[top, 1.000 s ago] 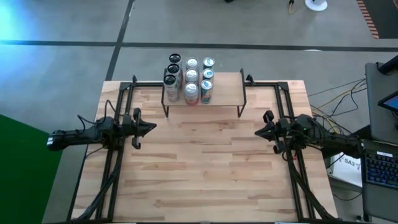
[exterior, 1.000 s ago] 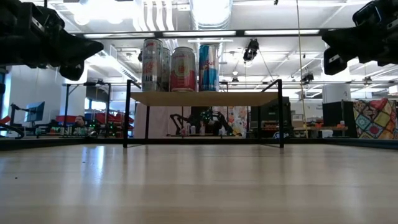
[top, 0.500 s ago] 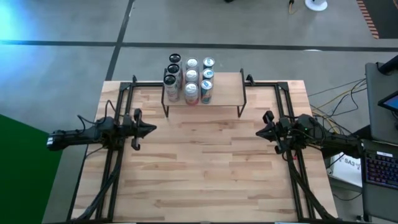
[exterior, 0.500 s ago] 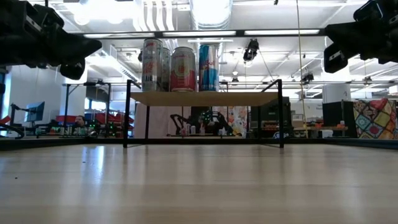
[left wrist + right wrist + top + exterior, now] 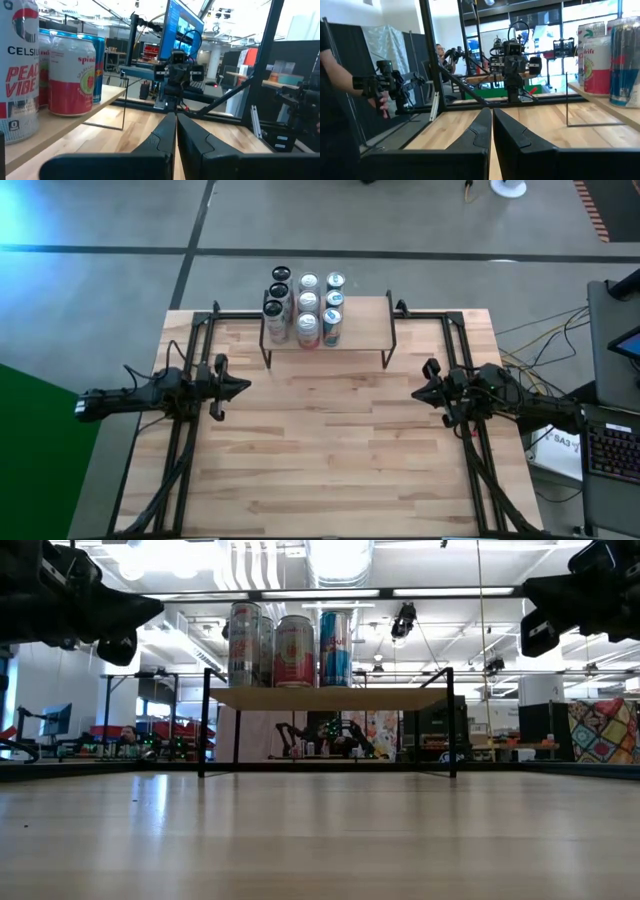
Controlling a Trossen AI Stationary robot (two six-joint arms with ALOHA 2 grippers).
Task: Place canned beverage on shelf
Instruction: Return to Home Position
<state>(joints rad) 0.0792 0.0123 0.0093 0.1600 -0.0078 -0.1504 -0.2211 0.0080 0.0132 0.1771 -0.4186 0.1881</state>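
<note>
Nine cans (image 5: 307, 308) grouped on the shelf's (image 5: 362, 330) left end. Your left arm (image 5: 170, 392) and right arm (image 5: 482, 390) hover over opposite desk (image 5: 330, 460) edges, jaws pressed together, empty.

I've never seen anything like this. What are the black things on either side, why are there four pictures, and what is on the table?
It is a robot with two dark arms fixed at a wooden table. One picture looks straight down from above. One looks level across the tabletop. The other two come from small cameras on each arm's wrist, looking out past that arm's own two fingers.

Each arm ends in a two-finger clamp. The left end effector and the right end effector hang above the table at its two sides, pointing toward each other. Both are shut and hold nothing.

At the far edge of the table stands a small shelf with a light wood top and thin black legs. Nine drink cans stand upright on its left part, in three rows of three.
</note>
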